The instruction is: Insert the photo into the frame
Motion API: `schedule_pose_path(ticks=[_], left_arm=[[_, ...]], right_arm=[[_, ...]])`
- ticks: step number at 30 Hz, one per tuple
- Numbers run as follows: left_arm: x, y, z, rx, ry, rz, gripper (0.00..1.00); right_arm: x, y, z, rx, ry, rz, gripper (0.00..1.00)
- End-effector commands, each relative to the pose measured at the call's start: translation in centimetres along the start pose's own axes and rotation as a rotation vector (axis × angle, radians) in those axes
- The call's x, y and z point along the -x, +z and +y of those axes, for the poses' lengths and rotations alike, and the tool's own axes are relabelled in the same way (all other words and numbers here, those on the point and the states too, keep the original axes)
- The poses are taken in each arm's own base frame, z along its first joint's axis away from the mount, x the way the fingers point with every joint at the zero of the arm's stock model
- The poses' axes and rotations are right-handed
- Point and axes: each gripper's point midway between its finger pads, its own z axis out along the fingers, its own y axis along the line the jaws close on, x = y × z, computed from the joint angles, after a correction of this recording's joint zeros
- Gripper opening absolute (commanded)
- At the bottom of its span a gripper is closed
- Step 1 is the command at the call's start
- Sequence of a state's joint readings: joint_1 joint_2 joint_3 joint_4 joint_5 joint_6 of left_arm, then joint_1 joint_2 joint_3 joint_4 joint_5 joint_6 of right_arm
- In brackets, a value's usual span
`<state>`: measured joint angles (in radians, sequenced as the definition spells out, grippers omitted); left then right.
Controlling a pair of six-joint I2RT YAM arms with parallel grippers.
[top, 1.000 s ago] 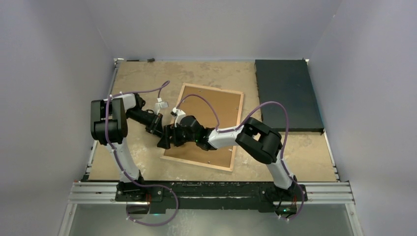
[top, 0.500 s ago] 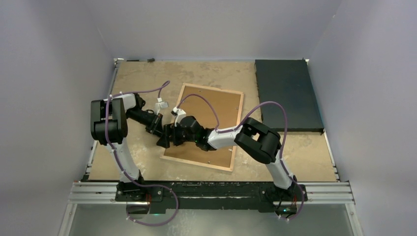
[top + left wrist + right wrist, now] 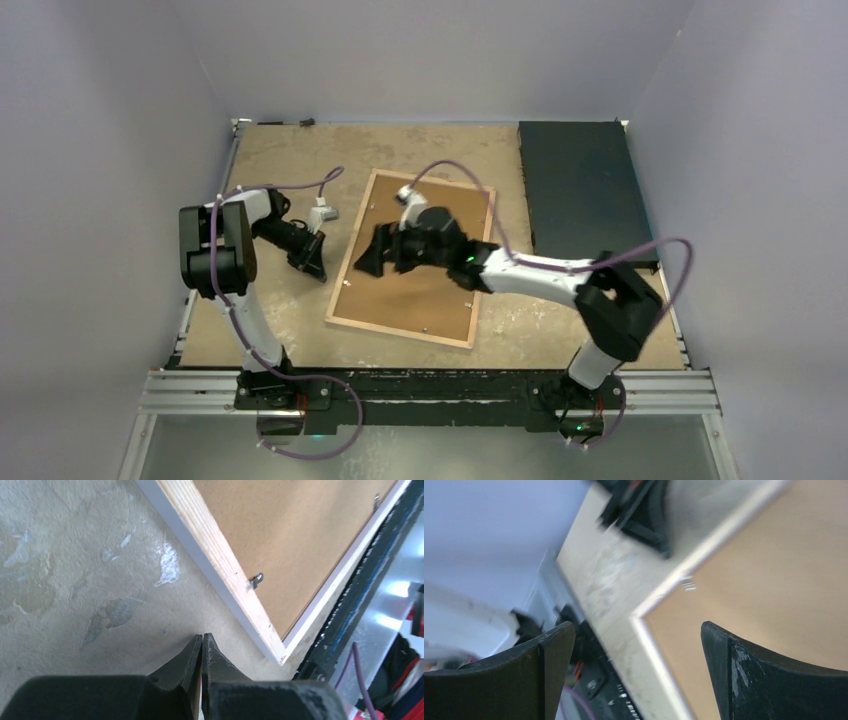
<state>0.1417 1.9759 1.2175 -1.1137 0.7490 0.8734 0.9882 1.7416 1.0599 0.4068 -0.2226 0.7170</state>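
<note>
The frame [image 3: 400,333] lies back up on the table [image 3: 300,160]. The right gripper [image 3: 368,252] hangs over the frame's left side, jaws spread wide, holding nothing. The left gripper [image 3: 315,270], jaws clenched and empty, sits just left of that edge, not touching it.

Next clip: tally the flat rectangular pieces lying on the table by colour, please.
Light-wood frame, lying back up: 1
Brown backing board, set in the frame: 1
Black mat, far right corner: 1
Total: 3
</note>
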Motion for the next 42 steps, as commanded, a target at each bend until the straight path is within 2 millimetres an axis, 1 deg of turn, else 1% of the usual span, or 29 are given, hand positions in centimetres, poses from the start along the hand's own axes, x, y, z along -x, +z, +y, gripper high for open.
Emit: schedule_pose_path(ticks=[1,2,3,4,5,7,9,12,14,17,20,24,25,28,32,35,37,39,42], left_arm=[[-0.1,-0.4,1.0,0.12,0.109,0.016,0.0],[-0.6,0.0,1.0,0.124,0.114,0.026,0.0],[-0.6,0.2,1.0,0.135,0.131,0.027,0.0],[-0.8,0.4,0.8,0.141,0.143,0.029,0.0],[-0.8,0.6,0.7,0.149,0.161,0.029,0.0],[-0.7,1.0,0.1,0.166,0.204,0.033,0.0],[-0.7,1.4,-0.4,0.191,0.252,0.046,0.0],[-0.9,1.7,-0.8,0.216,0.293,0.068,0.0],[-1.3,2.1,-1.1,0.215,0.313,0.096,0.0],[-2.0,2.3,-0.9,0.217,0.314,0.124,0.0],[-2.5,2.4,-0.7,0.215,0.321,0.137,0.0],[-2.8,2.8,-0.5,0.205,0.335,0.149,0.0],[-2.8,3.0,-0.5,0.201,0.341,0.152,0.0],[-2.8,3.6,-0.5,0.2,0.37,0.18,0.0],[-2.6,4.9,-1.2,0.189,0.433,0.228,0.0],[-2.6,6.0,-1.9,0.18,0.486,0.282,0.0],[-2.7,6.9,-2.4,0.171,0.518,0.33,0.0],[-2.9,7.8,-2.8,0.157,0.537,0.374,0.0],[-2.9,9.1,-3.3,0.151,0.568,0.415,0.0]], right_arm=[[2.8,-7.7,-11.4,-0.395,0.146,-0.109,0.99],[2.9,-9.6,-13.5,-0.481,0.153,-0.138,0.99],[3.2,-11.4,-15.5,-0.56,0.166,-0.169,0.99],[3.9,-13.2,-16.7,-0.604,0.181,-0.205,0.99],[4.2,-14.5,-18.0,-0.641,0.202,-0.229,0.99],[4.9,-16.6,-20.5,-0.724,0.221,-0.264,0.99],[5.1,-17.6,-22.5,-0.775,0.232,-0.267,0.99],[5.1,-17.4,-24.7,-0.806,0.256,-0.239,0.99],[5.0,-16.7,-25.8,-0.807,0.266,-0.212,0.99],[5.2,-15.2,-27.0,-0.802,0.27,-0.176,0.99],[5.6,-13.8,-27.5,-0.775,0.267,-0.157,0.99],[7.0,-12.0,-27.7,-0.733,0.261,-0.154,0.99],[8.0,-11.4,-27.7,-0.722,0.252,-0.163,0.99],[10.0,-10.0,-28.3,-0.717,0.235,-0.171,0.99],[13.0,-7.6,-29.4,-0.708,0.186,-0.178,0.99],[14.7,-4.6,-29.0,-0.636,0.164,-0.16,0.99],[15.4,-2.7,-28.3,-0.603,0.133,-0.143,0.99],[15.9,-1.1,-27.5,-0.561,0.114,-0.128,0.99],[15.9,0.7,-26.1,-0.479,0.097,-0.106,0.99]])
